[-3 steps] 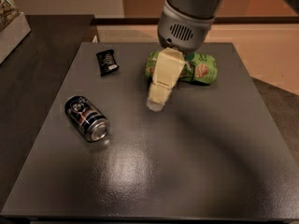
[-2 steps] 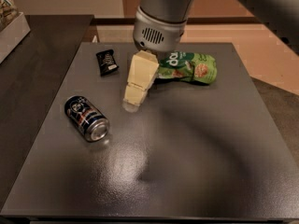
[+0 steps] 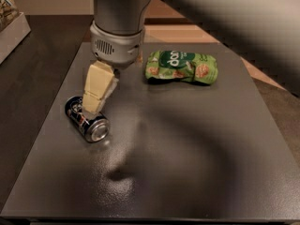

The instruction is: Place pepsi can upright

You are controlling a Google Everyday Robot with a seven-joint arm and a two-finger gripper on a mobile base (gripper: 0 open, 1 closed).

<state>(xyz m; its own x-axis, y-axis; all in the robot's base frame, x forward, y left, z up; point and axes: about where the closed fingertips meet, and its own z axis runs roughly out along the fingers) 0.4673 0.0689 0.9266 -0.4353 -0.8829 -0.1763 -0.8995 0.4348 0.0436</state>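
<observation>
Pepsi can: it lies on its side near the left edge of the dark table, with one silver end facing the near right. It is not upright yet.
Gripper: it hangs from the grey wrist right above the can, and its cream tip overlaps the can's upper side. You cannot tell whether it touches the can or how wide it stands, because from this side one half hides the other.
Green snack bag: it sits further right and toward the back, well apart from the can. It is no part of your job.
Step in hand: I judge this to be the reach for the can, with the grasp not yet made.
Risk, rolling: the can is round and lies free on a smooth top. If you come down off its middle line, it may roll toward the left edge.
Risk, grip: a hold near one end could let it swing or slip as you tip it up.
Risk, setting down: if you release it tilted, it may topple over.
</observation>
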